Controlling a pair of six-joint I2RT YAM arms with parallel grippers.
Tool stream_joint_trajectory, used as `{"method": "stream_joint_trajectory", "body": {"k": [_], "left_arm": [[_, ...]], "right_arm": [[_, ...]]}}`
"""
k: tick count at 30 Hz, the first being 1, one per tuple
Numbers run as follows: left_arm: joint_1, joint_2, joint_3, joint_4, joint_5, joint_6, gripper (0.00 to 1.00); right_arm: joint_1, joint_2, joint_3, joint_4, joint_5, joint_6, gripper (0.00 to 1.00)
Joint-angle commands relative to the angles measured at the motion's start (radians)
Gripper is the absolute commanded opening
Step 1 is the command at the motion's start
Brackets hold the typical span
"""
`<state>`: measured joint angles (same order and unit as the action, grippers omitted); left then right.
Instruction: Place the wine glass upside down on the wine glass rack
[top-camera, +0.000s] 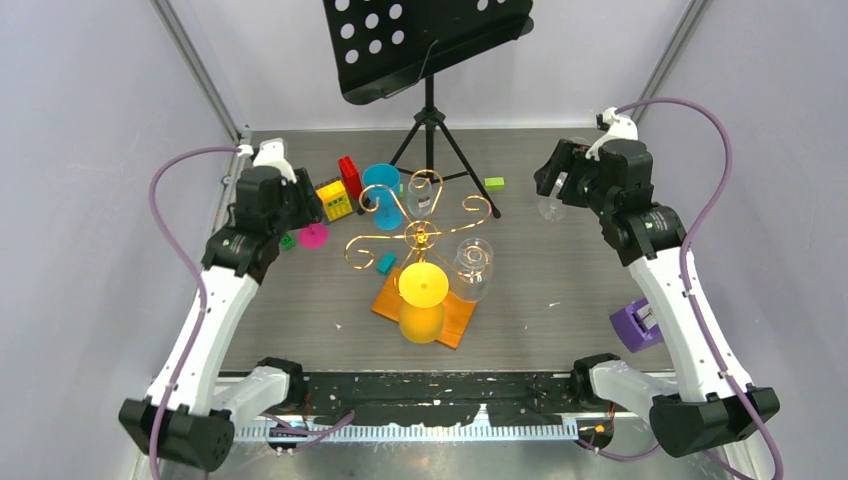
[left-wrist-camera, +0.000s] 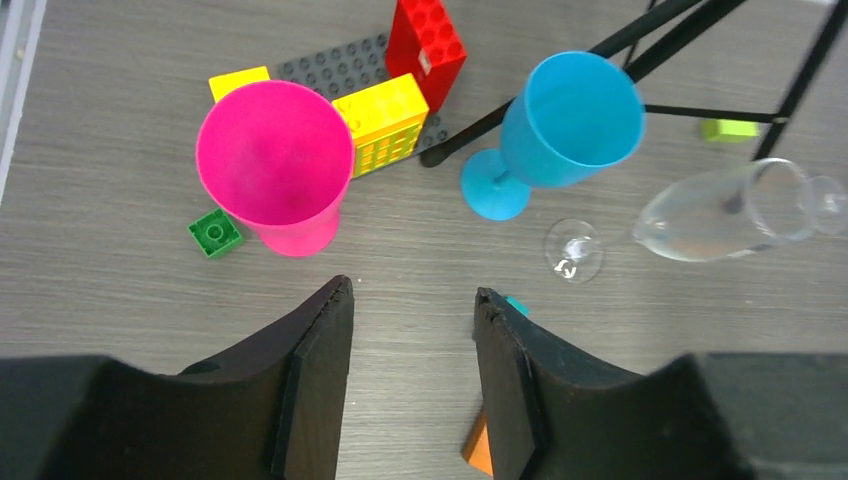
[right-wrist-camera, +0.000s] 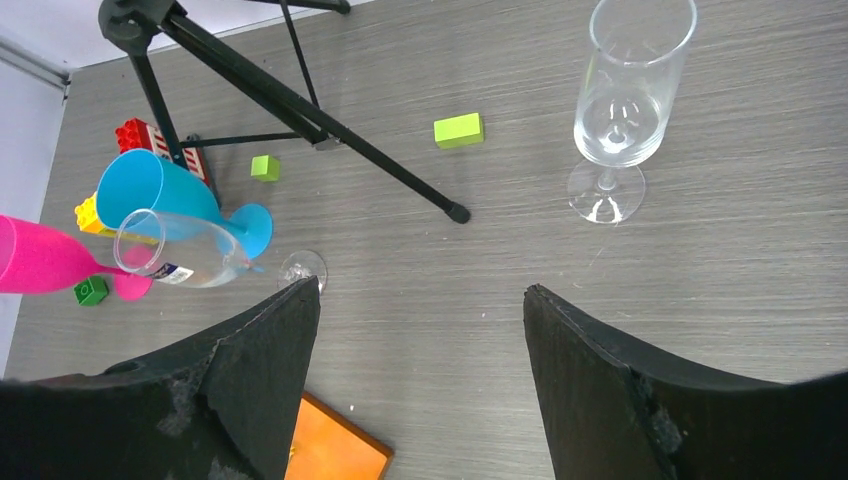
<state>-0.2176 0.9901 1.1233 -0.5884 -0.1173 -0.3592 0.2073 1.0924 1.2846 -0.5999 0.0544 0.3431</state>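
Hand on left (left-wrist-camera: 412, 292) half-open, empty

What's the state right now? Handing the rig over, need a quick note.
Left pincer: open, empty, above the table near the pink glass.
Right pincer: open, empty, facing the upright flute.
Wine glass rack: mid-table.
Done: yellow glass and a clear glass appear to hang on it upside down.
Left to do: pink glass, blue glass, labelled glass and flute stand upright on the table; nothing gripped yet.
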Motion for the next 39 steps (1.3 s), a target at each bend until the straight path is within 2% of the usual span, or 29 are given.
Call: {"method": "stream_joint_trajectory", "body": {"k": [1, 5, 11, 26, 33, 34, 37, 39], "left_arm": [[0.012, 0.106, 0.049, 0.059, -0.049, 0.023, 0.46], [0.016, 0.242, 0.113, 0.051, -0.108, 0.057, 0.45], [0.038, 0.367, 0.187, 0.035, -0.179, 0.092, 0.44], [0.066, 0.543, 0.213, 0.05, -0.127, 0.092, 0.38], [0.066, 0.599, 0.218, 0.053, -0.137, 0.103, 0.23], [0.066, 0.603, 0.217, 0.051, -0.139, 0.104, 0.2], [0.066, 0.596, 0.212, 0.039, -0.148, 0.107, 0.0], [0.066, 0.568, 0.206, 0.038, -0.161, 0.106, 0.0]], "right_arm": [[-0.004, -0.058, -0.015, 0.025, -0.033, -0.017, 0.8], [-0.004, -0.078, -0.026, 0.013, -0.04, -0.041, 0.81], [-0.004, -0.109, -0.056, 0.01, -0.069, -0.065, 0.8], [-0.003, -0.121, -0.076, 0.015, -0.106, -0.099, 0.81], [-0.003, -0.132, -0.085, 0.023, -0.119, -0.098, 0.81], [-0.003, -0.135, -0.087, 0.025, -0.119, -0.099, 0.81], [-0.003, -0.145, -0.092, 0.03, -0.119, -0.096, 0.81], [-0.004, -0.151, -0.095, 0.036, -0.118, -0.095, 0.81]]}}
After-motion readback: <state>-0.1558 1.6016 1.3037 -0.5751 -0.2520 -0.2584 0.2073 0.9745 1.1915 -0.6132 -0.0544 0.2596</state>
